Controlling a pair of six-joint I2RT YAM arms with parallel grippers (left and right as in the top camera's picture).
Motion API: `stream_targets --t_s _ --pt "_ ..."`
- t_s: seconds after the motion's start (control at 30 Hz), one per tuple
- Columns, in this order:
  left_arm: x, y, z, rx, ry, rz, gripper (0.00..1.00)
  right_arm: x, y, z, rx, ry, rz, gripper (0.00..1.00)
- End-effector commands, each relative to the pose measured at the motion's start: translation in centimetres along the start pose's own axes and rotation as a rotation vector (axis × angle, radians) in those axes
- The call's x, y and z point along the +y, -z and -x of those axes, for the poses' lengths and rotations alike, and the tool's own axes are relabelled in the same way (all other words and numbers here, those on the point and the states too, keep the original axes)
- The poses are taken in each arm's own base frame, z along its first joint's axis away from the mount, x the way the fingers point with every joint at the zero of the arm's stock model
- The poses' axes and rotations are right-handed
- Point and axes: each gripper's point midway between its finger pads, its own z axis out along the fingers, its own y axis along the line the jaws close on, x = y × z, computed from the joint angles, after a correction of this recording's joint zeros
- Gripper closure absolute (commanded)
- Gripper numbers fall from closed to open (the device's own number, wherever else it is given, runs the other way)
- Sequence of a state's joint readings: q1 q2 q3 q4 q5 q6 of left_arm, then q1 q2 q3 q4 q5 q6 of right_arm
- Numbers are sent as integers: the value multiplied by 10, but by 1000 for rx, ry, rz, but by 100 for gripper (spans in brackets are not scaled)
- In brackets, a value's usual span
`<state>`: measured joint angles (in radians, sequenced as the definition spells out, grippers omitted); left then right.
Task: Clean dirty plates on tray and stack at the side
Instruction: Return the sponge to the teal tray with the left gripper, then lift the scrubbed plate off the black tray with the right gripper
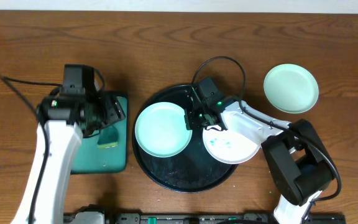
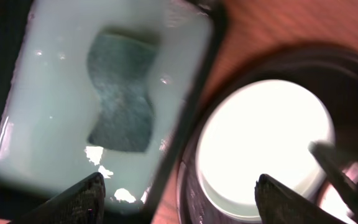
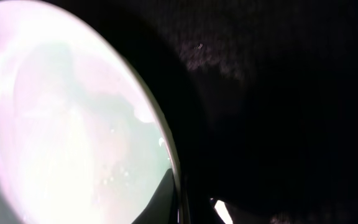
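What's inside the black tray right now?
Two plates lie in the black tray: a mint-green plate on the left, a white plate with teal smears on the right. The right arm covers the white plate's upper edge.

The left arm extended from the near-left corner, with the left gripper spread wide. The right arm reached from the near-right corner toward the centre. The right gripper opening was indeterminate.

- A brown wooden table with visible grain lies under everything.
- A rectangular teal-green tray with a dark rim sits on the table's left side.
- A dark green, waisted sponge lies flat inside that tray.
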<state>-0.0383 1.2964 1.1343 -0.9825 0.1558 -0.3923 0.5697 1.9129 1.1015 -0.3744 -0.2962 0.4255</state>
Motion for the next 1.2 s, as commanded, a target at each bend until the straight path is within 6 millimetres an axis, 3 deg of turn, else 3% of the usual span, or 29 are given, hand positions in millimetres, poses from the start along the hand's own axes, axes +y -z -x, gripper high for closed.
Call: stream_targets --t_s 0.0,0.27,0.47,0.6,0.9,1.03,1.17 --pt "-10 15 -12 -17 -41 -41 21 15 19 -2 15 -63 98 99" --pt "-19 24 -29 2 -94 -54 21 31 76 -3 28 -142 240 98" --pt "-19 24 -30 3 -96 -55 21 27 109 -7 57 -217 327 98" --pt "-19 24 -30 2 -96 -54 21 16 123 11 -16 -164 374 98" --pt "-16 18 -34 23 -95 -43 21 -15 153 89 -365 -29 349 99" --pt "-13 12 -37 45 -92 -30 21 -39 156 98 -432 -30 195 99" --pt "-13 8 -37 58 -91 -24 21 -55 161 91 -433 -16 74 99"
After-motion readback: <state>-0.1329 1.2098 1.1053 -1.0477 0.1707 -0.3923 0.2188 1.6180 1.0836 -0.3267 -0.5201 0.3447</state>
